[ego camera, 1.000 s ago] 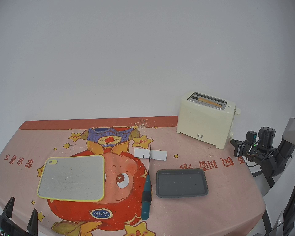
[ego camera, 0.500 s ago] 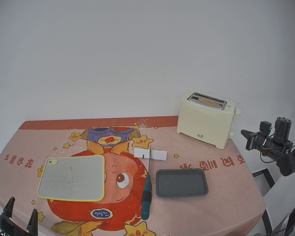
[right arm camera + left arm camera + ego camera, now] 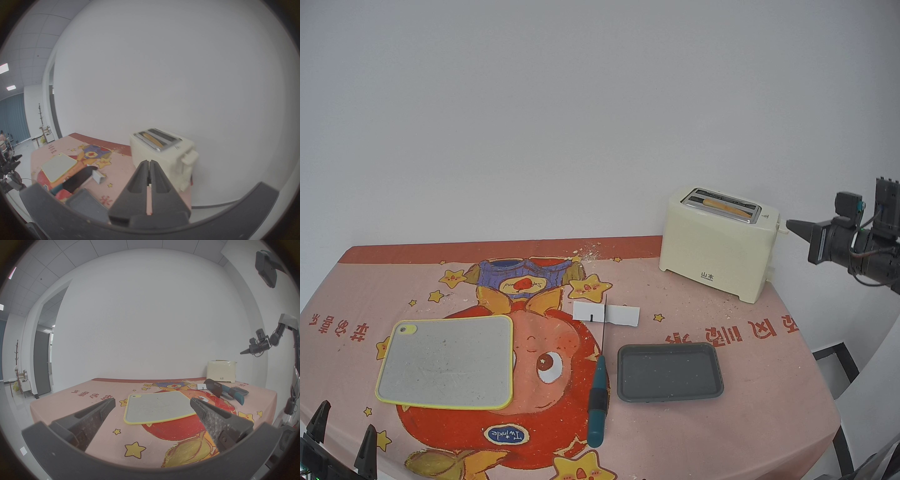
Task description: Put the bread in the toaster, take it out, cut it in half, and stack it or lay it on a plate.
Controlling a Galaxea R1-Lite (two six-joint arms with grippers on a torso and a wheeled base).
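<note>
A cream toaster [image 3: 719,250] stands at the table's far right, with a slice of bread [image 3: 725,207] down in one slot. The bread [image 3: 151,139] lies in the toaster [image 3: 162,153] slot in the right wrist view too. My right gripper [image 3: 790,224] is shut and empty, raised just right of the toaster at about its top height, near the lever [image 3: 782,226]. My left gripper [image 3: 342,431] is open at the table's near left corner, short of the cutting board [image 3: 447,361]. A teal-handled knife [image 3: 599,400] lies beside the dark grey plate [image 3: 669,372].
A white knife rest [image 3: 606,314] sits behind the plate, under the blade's tip. Crumbs dot the cartoon tablecloth near the toaster. The wall runs close behind the table. The table's right edge drops off just beyond the toaster.
My right arm has risen from table level beside the toaster to about the height of its top. The left arm and the things on the table have not moved.
</note>
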